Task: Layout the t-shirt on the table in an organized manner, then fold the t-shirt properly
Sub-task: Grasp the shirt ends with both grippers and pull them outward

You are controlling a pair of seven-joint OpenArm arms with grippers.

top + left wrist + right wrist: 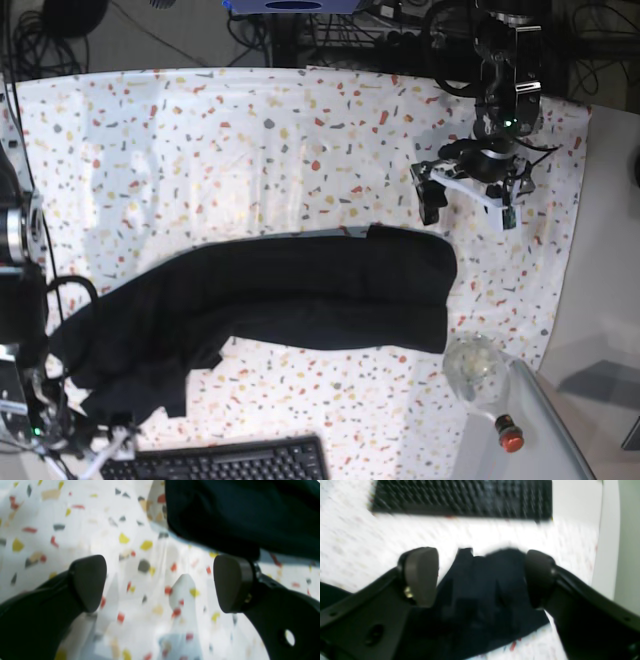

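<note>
T-shirt on table, keyboard beside

t-shirt: bunched band across table | keyboard: front edge

the t-shirt is soft matt black cloth on the table, its speckled white cloth faintly creased.

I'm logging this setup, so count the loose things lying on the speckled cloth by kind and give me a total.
Black t-shirt: 1
Black keyboard: 1
Clear glass bulb-like object at the cloth's edge: 1
Total: 3
</note>
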